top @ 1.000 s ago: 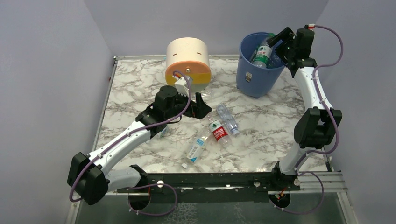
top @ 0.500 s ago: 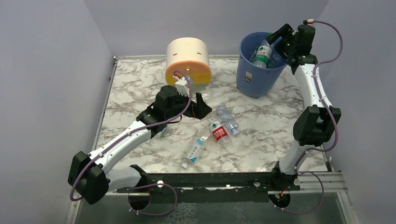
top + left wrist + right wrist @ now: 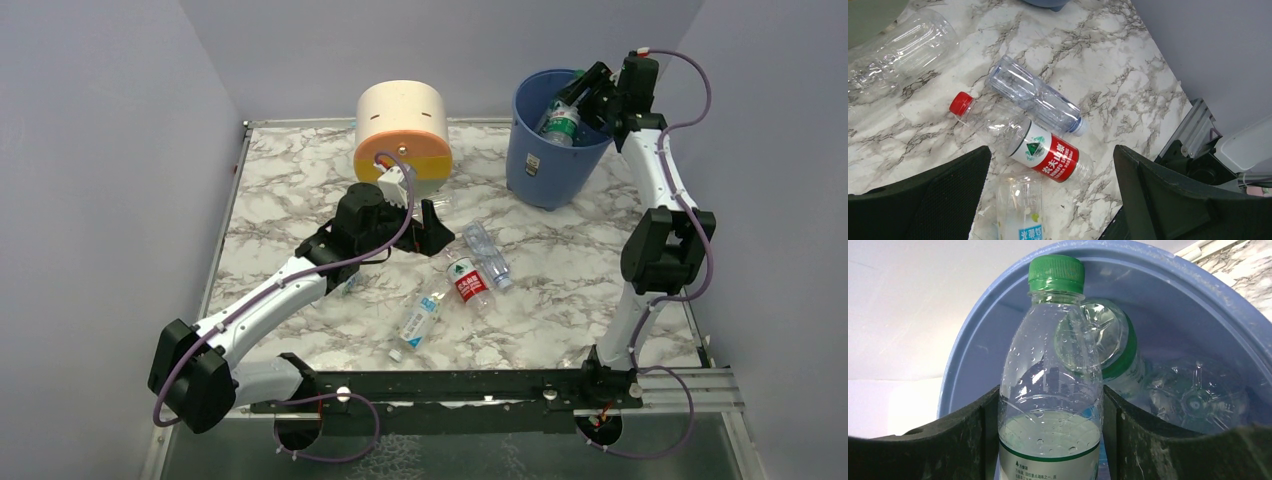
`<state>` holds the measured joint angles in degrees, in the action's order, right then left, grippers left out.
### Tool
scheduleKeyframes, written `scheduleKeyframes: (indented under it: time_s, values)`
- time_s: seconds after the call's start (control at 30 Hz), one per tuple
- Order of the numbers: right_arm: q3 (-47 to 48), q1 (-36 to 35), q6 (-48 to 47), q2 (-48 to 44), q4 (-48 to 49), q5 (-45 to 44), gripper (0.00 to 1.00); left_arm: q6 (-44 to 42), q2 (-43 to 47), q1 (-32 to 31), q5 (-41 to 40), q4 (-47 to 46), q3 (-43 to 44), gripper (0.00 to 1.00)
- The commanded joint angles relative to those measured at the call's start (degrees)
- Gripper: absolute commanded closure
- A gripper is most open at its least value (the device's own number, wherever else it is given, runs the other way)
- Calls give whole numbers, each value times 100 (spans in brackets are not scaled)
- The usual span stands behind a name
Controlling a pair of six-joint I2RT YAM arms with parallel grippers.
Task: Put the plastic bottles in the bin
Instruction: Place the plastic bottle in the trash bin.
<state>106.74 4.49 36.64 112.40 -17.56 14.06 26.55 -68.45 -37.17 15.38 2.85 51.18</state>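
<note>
Bin, a tall blue bucket with a small sticker, stands at the far right of the marble table. One green-capped bottle, clear and beaded with drops, leans inside the bin, clamped between the fingers of the right gripper. Two more bottles lie inside, bases showing: a green-banded one and a clear one. Four lie on the table below the left gripper, spread wide and holding nothing: a big clear bottle, a blue-capped bottle, a red-labelled bottle just beside it, and a blue-labelled bottle.
</note>
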Motion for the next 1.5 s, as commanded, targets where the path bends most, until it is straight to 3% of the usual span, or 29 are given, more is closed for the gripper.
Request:
scheduleKeyframes:
  time_s: [0.0,0.17,0.63,1.0,1.47]
  values:
    - [214,17,-235,-21,-86,60,37,33,-2,25,156,-103,138,1]
    - [216,17,-451,-261,-33,-139,44,27,-18,25,159,-104,156,1]
    - [581,-87,-1265,-620,-197,-416,44,27,-90,25,266,-145,226,1]
    - [954,-403,-2447,-698,-347,-1939,41,-7,-150,25,355,-122,312,1]
    - [158,-1294,-3943,-773,1387,-4127,41,-39,-149,25,360,-79,339,1]
